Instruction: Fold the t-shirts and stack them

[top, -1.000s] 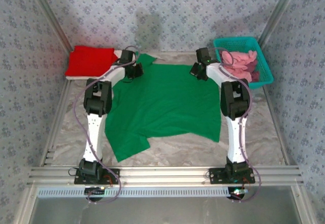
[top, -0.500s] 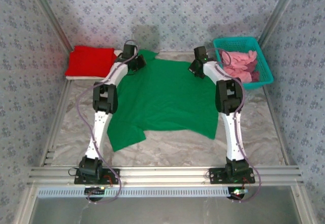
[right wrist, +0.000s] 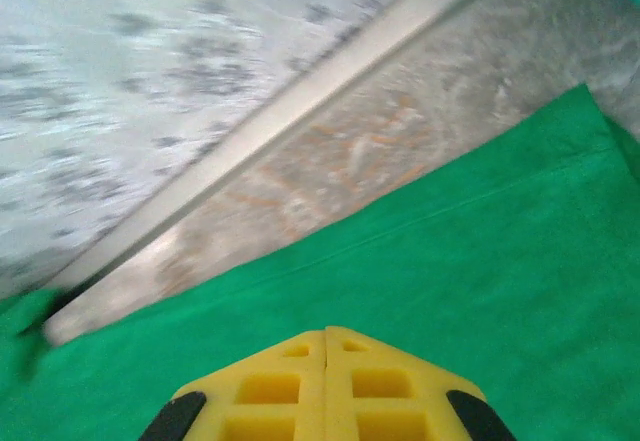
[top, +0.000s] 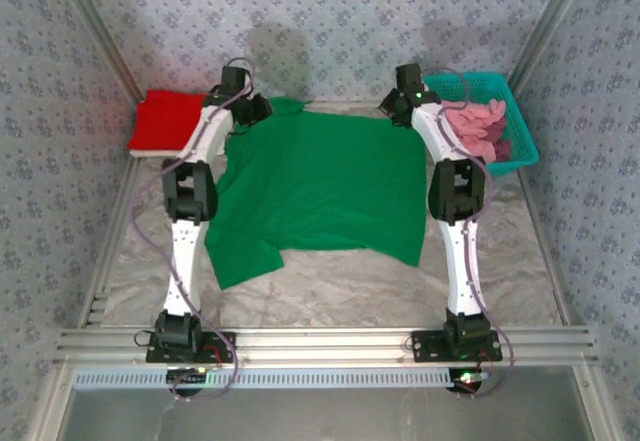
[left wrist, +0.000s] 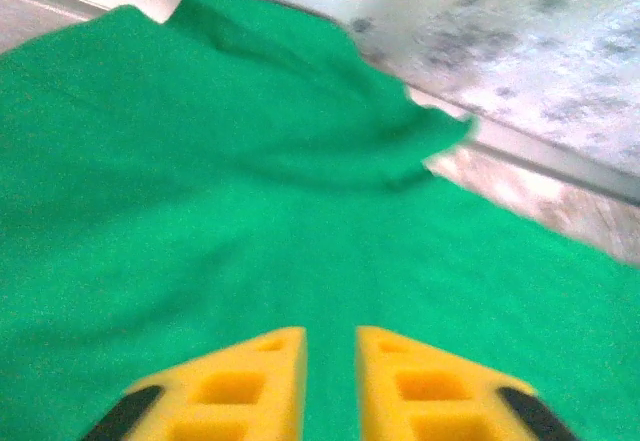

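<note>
Judging by the layout, the step in hand was laying the green t-shirt [top: 320, 191] flat on the table [top: 340, 281] before its first fold. Left of the green t-shirt's far corner lay a red t-shirt [top: 165, 121], already a neat matte rectangle. Over that same far-left corner, by the rumpled sleeve, hung the left end effector [left wrist: 330, 333]. Its yellow ribbed fingers [left wrist: 250, 361] stood a slit apart with green cloth showing in the gap, and I could not tell whether any cloth was caught there. The green t-shirt itself was soft, thin knit, mostly smooth, with its near-left sleeve splayed outward. At the green t-shirt's far-right corner the right end effector [right wrist: 327, 331] had its fingers pressed together above a straight stitched hem; whether a pinch of hem sat between them was unclear. Right of the green t-shirt, a teal mesh basket [top: 520, 126] held crumpled pink t-shirts [top: 475, 126].

To do this well, let go only once the cloth lies slack, then smooth the sleeves so creases fold straight.
</note>
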